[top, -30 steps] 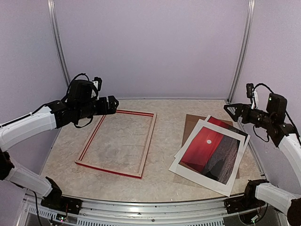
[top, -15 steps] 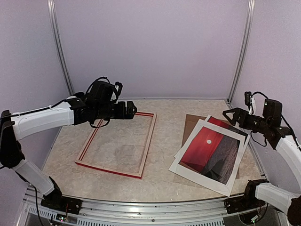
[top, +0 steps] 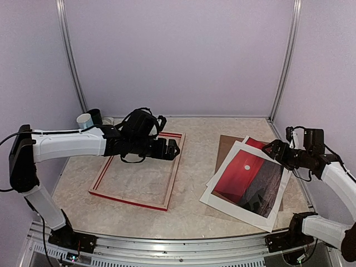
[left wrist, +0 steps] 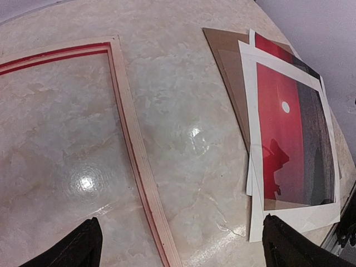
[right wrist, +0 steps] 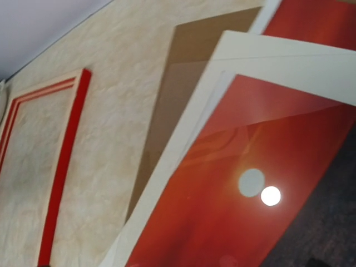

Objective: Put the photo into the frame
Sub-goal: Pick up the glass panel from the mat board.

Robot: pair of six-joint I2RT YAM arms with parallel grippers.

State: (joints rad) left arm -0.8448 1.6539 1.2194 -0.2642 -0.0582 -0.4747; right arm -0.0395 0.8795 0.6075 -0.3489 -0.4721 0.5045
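From above, the large rectangular frame with a pale wood face and red sides [top: 173, 169] lies flat, left of centre on the marbled beige table [top: 194, 183]. The left gripper [top: 173, 149] hovers over the frame's upper right corner with its jaws spread wide, holding nothing. The rectangular red-sunset photo [top: 245, 181] lies tilted at right of centre, bordered by a white mat [top: 221, 196] on a plain brown backing board [top: 225, 146]. The right gripper [top: 271, 148] hangs open above the photo's upper right edge.

In the left wrist view, the two dark fingertips [left wrist: 83, 247] stand far apart in the lower corners. The frame's rail [left wrist: 130, 133] runs down the left half, and the photo [left wrist: 289, 144] sits at the right.

In the right wrist view, the photo [right wrist: 233, 222] fills the lower right, the board [right wrist: 172, 111] is at centre, and the frame [right wrist: 64, 167] is at the left.
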